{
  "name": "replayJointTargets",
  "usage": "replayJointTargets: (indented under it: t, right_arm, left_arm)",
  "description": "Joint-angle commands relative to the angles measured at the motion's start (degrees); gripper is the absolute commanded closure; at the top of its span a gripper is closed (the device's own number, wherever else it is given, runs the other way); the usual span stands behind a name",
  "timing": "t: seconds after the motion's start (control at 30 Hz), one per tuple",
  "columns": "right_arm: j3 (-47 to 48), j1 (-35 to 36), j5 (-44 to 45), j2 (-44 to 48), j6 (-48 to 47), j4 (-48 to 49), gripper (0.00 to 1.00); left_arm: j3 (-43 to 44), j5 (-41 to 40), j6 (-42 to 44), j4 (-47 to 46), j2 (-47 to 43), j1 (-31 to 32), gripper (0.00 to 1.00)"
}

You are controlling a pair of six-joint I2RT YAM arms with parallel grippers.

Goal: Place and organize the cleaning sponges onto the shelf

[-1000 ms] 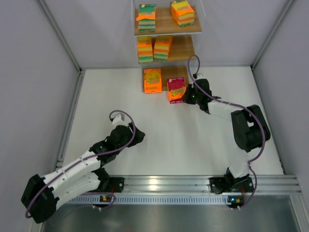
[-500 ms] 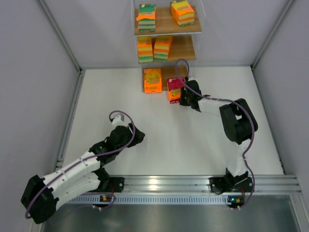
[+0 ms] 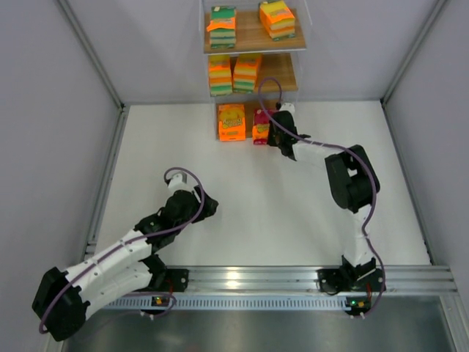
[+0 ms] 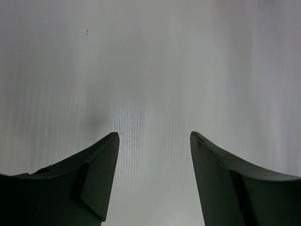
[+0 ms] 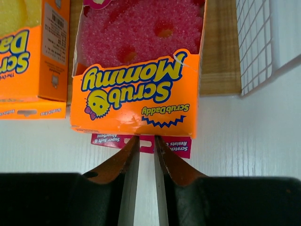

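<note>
Though the right gripper (image 5: pixel 146 141) hides part of it from overhead, the pink sponge pack (image 5: pixel 136 89) shows plainly to the wrist camera. It lies in the right-hand place on the bottom board of the shelf (image 3: pixel 286 73), with its near end sticking out past the board's front edge over the white counter (image 3: pixel 256 213). Its orange card band carries upside-down lettering, and its far end is cut off by the top of that view. A pink printed strip pokes out from under the near edge, its small type hard to read. The gripper's two fingers are almost pressed together, only a thin slit between them, with their tips at that edge over the strip. Whether they nip the strip or merely press against the pack cannot be told. Just to the left, with a sliver of wood between, lies an orange pack (image 3: pixel 231 122), half lost beyond the frame edge in the wrist view. To the right is bare board, then a white wire grid (image 5: pixel 256 37). Overhead, the middle board holds two striped packs (image 3: pixel 220 75) side by side at its left. The top board holds another pair (image 3: pixel 277 20) set apart, their labels too small to make out. Well away, left of the counter's middle, the left gripper (image 4: pixel 154 134) hangs with fingers spread over bare counter, nothing between them.
</note>
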State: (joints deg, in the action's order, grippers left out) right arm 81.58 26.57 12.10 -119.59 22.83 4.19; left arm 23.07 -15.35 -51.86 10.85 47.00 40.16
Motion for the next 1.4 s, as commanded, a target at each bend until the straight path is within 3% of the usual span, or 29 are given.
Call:
replayJointTargets:
  t: [0.0,0.3,0.53,0.8,0.87,1.1,1.17,1.37]
  right_arm:
    - [3.8,0.8,3.5,-2.2,-1.7,3.3,0.79]
    - [10.3,0.7,4.3,-6.9,-2.5,-0.8,0.78]
    - [11.3,0.7,5.3,-6.7,-2.3,-0.7,0.68]
    - [13.2,0.7,7.9,-7.6,-0.8,-3.1,0.65]
    - [11.2,0.7,7.6,-6.8,-1.0,-1.7,0.53]
    - [3.1,0.9,1.5,-0.2,-1.6,4.5,0.49]
    - [-2.3,1.0,-0.8,4.2,-1.8,7.3,0.43]
    - [-14.1,3.8,-0.4,19.2,-4.2,9.1,0.15]
  left_arm:
    - [0.0,-1.1,1.5,0.4,-1.5,-0.8,0.32]
    - [-0.4,-1.3,1.3,1.7,-3.6,-1.6,0.3]
    - [-0.4,-1.3,1.1,1.6,-3.8,-1.9,0.29]
    - [-0.3,-1.1,1.4,1.7,-4.3,-2.2,0.28]
    - [-0.1,-0.8,1.7,1.7,-4.3,-2.3,0.27]
    - [0.4,-0.6,2.2,1.7,-4.4,-2.4,0.25]
    - [0.8,-0.6,3.0,1.7,-4.1,-2.4,0.23]
    - [4.8,-0.2,7.1,1.7,-2.0,-4.1,0.09]
